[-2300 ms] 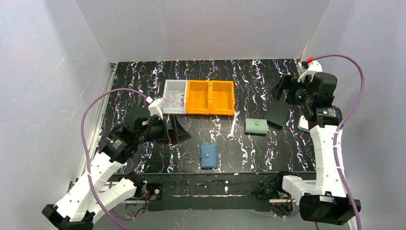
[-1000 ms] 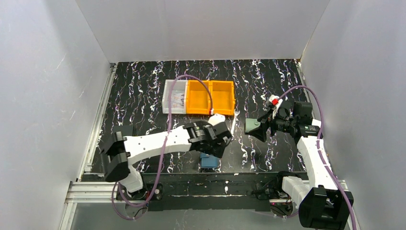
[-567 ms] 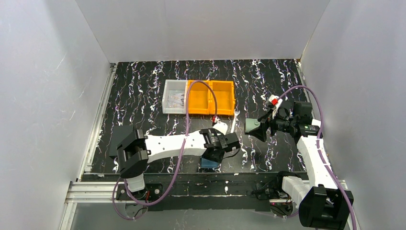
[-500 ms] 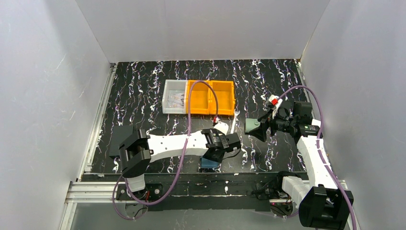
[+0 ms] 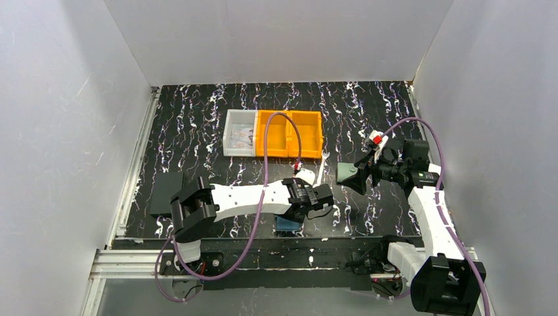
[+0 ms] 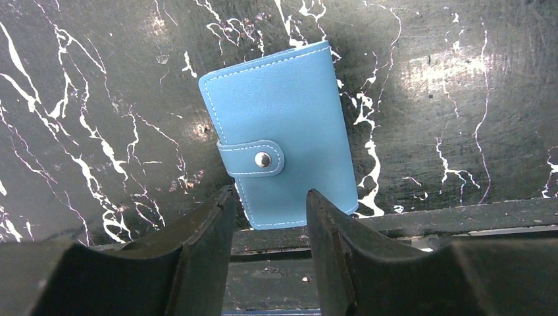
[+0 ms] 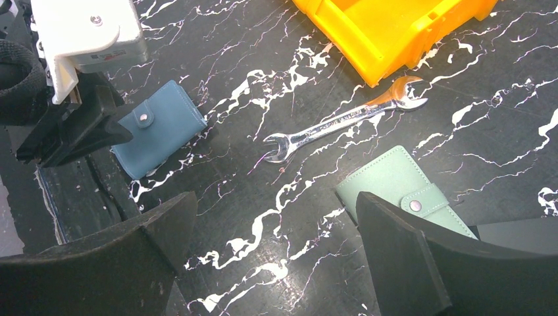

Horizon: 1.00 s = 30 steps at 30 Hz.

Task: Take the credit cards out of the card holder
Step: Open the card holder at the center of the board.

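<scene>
The blue card holder [image 6: 283, 125] lies shut on the black marbled table near its front edge, with the snap tab [image 6: 253, 158] fastened. It also shows under the left wrist from above [image 5: 287, 222] and from the right wrist as the same card holder [image 7: 161, 125]. No credit cards show; they are hidden inside. My left gripper [image 6: 270, 194] hovers over the holder's near end, its jaws partly open and holding nothing. My right gripper [image 7: 275, 197] stands wide open over bare table, right of centre.
A pale green snap pouch [image 7: 395, 184] lies by the right gripper's finger. A steel wrench [image 7: 342, 122] lies between pouch and holder. Orange bins [image 5: 289, 133] and a clear bin [image 5: 239, 140] stand at the back. A flat black piece [image 5: 164, 193] lies at the left.
The left arm has settled further over the card holder and its jaws have narrowed a good deal. The right arm has stayed still, jaws wide.
</scene>
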Available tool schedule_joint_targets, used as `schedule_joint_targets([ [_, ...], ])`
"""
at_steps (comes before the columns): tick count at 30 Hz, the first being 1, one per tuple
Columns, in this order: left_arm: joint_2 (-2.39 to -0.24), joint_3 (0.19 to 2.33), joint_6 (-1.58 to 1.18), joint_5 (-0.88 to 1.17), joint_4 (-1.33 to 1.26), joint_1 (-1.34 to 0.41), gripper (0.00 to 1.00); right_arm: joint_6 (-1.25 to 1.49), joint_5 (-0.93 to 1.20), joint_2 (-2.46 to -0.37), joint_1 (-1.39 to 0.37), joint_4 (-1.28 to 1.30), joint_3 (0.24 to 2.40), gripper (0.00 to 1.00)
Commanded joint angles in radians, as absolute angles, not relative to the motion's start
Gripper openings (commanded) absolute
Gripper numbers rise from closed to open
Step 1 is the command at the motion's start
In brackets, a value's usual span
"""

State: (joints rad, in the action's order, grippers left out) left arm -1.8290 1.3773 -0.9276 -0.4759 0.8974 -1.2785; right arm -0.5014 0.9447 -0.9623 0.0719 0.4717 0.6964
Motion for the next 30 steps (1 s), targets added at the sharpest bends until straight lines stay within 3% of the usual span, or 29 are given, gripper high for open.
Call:
schedule_joint_targets([
  [1, -1.851, 1.39, -0.955, -0.524, 0.913, -1.281, 0.42, -0.512, 0.95, -0.957, 0.075, 0.463, 0.706, 1.0],
  [17, -1.858, 1.334, -0.976, -0.566, 0.887, -1.272, 0.41, -0.512, 0.946, -0.951, 0.075, 0.466, 0.703, 1.0],
  [30, -1.844, 1.281, -0.978, -0.564, 0.834, -1.253, 0.28, -0.517, 0.952, -0.951, 0.076, 0.474, 0.705, 1.0],
])
